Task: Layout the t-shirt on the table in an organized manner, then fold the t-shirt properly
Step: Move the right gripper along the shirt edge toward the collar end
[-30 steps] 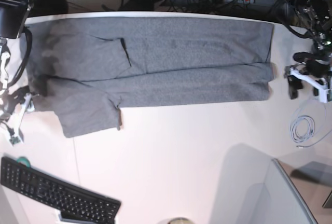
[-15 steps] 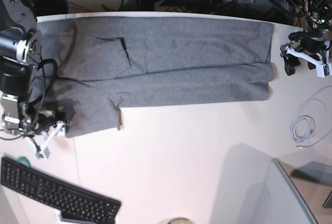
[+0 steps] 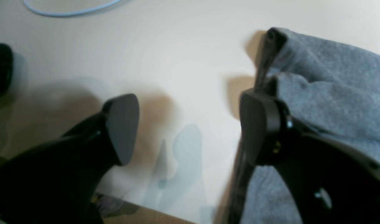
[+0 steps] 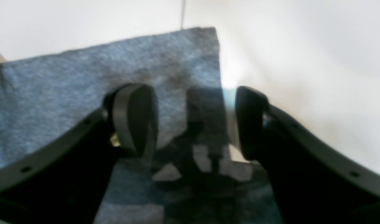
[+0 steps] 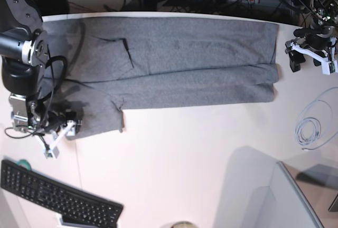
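While the t-shirt (image 5: 169,64) lies in a long folded band across the far side of the table (image 5: 190,154), both grippers stand at its opposite ends.

Its long axis runs arm to arm. The right gripper (image 4: 193,121) straddles the outer edge of the protruding sleeve, one finger (image 4: 134,118) over cloth and the other over bare table, jaws apart and gripping nothing. The left gripper (image 3: 186,130) sits just off the hem end, jaws wide and empty, cloth beside one finger (image 3: 261,130). The right arm appears nearer to a grasp.

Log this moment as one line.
t-shirt: folded lengthwise, flat | left end effector: open, beside hem | right end effector: open over sleeve corner
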### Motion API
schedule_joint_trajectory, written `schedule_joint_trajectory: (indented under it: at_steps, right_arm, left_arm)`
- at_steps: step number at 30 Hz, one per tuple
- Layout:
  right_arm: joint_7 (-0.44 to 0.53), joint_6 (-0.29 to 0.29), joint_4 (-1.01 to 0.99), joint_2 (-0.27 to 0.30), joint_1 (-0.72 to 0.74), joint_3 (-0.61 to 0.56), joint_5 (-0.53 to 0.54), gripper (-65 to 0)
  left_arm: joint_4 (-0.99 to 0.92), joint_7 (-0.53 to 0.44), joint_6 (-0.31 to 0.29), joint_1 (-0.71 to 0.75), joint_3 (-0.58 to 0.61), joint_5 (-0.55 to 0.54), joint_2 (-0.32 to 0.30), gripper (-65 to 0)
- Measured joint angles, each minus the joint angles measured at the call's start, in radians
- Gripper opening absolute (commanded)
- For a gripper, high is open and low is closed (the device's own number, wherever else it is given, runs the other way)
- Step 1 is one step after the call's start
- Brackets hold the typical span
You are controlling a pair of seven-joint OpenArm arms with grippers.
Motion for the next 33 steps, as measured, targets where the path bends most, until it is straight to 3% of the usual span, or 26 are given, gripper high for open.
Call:
schedule_joint_trajectory:
  at_steps: [3,4,10,13,17,22,27,33]
  right_arm:
    - [-0.007,-0.001,0.000,-0.006,0.000,0.000,0.001,-59.3]
    - [-0.009,-0.001,0.002,-0.007,-0.002,0.001,0.003,-65.0]
    - [-0.034,0.000,0.109,-0.013,-0.046,0.002,0.002,-64.7]
    - [-0.145,0.010,0.344,-0.021,-0.150,0.000,-0.006,-64.7]
    - [-0.317,0.111,0.704,-0.063,-0.294,0.004,-0.006,-64.5]
    - [-0.448,0.123,1.002,-0.121,-0.423,-0.003,0.006,-64.5]
    - [-0.567,0.123,1.174,-0.145,-0.525,-0.002,0.003,-64.5]
    - [-0.608,0.123,1.267,-0.158,-0.619,-0.002,0.009,-64.4]
  left_arm:
    - [0.000,0.000,0.000,0.000,0.000,0.000,0.000,-16.5]
    - [0.000,0.000,0.000,0.000,0.000,0.000,0.000,-16.5]
    - [0.000,0.000,0.000,0.010,0.000,0.000,0.000,-16.5]
    - [-0.001,-0.001,0.000,0.018,-0.001,0.000,0.001,-16.5]
    - [-0.004,-0.003,0.000,0.013,0.000,0.000,0.000,-16.5]
    - [-0.028,-0.003,0.000,0.005,0.002,-0.002,-0.003,-16.5]
    - [-0.077,-0.001,0.000,-0.017,0.005,0.000,0.000,-16.5]
    - [-0.084,-0.003,0.000,-0.017,0.005,0.000,-0.002,-16.5]
